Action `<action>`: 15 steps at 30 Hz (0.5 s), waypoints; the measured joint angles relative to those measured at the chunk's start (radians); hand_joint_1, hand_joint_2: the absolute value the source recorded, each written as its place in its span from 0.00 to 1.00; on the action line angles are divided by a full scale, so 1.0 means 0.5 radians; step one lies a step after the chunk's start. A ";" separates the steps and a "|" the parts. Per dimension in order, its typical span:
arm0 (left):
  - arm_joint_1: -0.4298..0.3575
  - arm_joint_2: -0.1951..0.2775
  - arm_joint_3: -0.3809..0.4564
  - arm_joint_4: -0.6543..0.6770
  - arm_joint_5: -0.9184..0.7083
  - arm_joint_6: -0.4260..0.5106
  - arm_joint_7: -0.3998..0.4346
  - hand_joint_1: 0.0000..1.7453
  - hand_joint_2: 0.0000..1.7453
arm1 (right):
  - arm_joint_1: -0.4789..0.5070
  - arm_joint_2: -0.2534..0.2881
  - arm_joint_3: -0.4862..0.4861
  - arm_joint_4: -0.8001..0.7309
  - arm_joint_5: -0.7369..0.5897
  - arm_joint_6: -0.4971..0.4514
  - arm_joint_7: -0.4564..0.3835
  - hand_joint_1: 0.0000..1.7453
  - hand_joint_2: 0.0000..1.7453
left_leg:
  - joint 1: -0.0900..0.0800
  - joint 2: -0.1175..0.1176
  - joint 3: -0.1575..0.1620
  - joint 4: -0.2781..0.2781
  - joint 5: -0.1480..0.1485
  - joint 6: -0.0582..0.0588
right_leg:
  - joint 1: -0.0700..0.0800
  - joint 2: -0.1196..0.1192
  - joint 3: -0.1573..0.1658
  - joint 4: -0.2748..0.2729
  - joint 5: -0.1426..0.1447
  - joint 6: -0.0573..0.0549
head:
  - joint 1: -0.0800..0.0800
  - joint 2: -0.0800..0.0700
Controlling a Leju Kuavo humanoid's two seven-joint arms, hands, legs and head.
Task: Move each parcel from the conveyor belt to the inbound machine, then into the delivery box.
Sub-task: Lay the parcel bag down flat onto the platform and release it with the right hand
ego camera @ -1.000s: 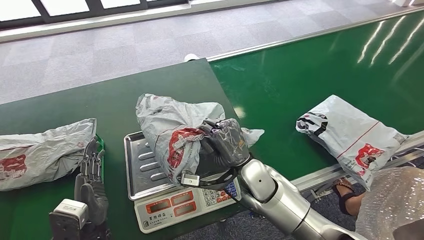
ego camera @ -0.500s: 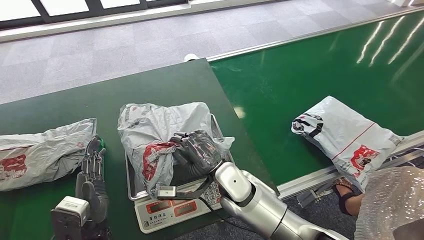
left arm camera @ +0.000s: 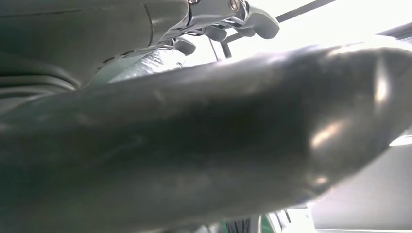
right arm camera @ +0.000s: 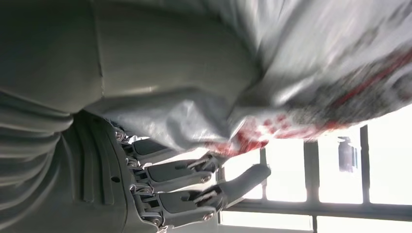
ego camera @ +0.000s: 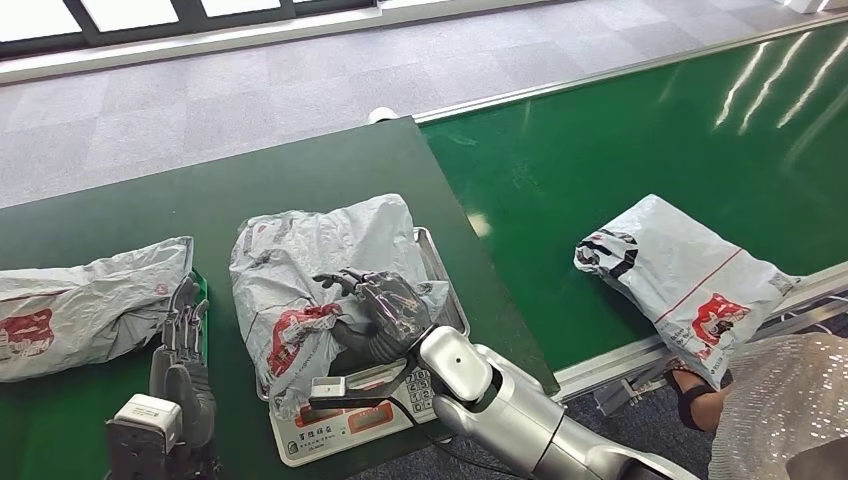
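Right hand [ego camera: 385,310] fingers spread atop crumpled grey plastic parcel w/ red print [ego camera: 310,275]; lift straight off, w/o dragging it off steel scale tray [ego camera: 440,275].

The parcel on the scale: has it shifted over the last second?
Yes. The parcel under the right hand has slid left across the scale, now covering its tray.

A dark green worktop [ego camera: 300,175] carries a weighing scale [ego camera: 345,405] near its front edge and a grey parcel [ego camera: 85,305] at its left end — beside it, the conveyor belt [ego camera: 600,140] bears another grey parcel [ego camera: 685,280].
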 joint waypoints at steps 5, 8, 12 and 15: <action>0.012 0.000 0.000 -0.014 -0.002 0.029 -0.008 0.00 0.00 | 0.020 0.001 -0.003 -0.003 -0.236 -0.078 -0.127 0.00 0.00 | 0.000 0.000 0.001 0.000 0.000 0.000 | 0.000 0.000 -0.001 0.000 0.000 0.000 | 0.000 0.000; 0.042 -0.001 0.008 -0.051 -0.024 0.149 -0.063 0.00 0.00 | 0.124 -0.005 -0.048 -0.118 -0.685 -0.139 -0.355 0.00 0.00 | 0.000 -0.001 0.001 0.000 0.000 0.000 | 0.000 0.000 -0.002 0.000 0.000 0.000 | 0.000 0.000; 0.070 -0.013 0.020 -0.118 -0.132 0.544 -0.127 0.00 0.00 | 0.361 -0.025 -0.199 -0.383 -1.151 -0.118 -0.607 0.00 0.00 | 0.000 -0.003 0.000 0.000 -0.003 0.001 | 0.000 -0.001 -0.003 0.000 -0.003 0.001 | 0.000 0.000; 0.057 -0.007 0.015 -0.142 -0.192 0.632 -0.117 0.00 0.00 | 0.530 -0.032 -0.312 -0.558 -1.369 -0.064 -0.746 0.00 0.00 | 0.000 -0.004 -0.001 0.000 -0.004 0.001 | 0.000 -0.001 -0.003 -0.001 -0.003 0.001 | 0.000 0.000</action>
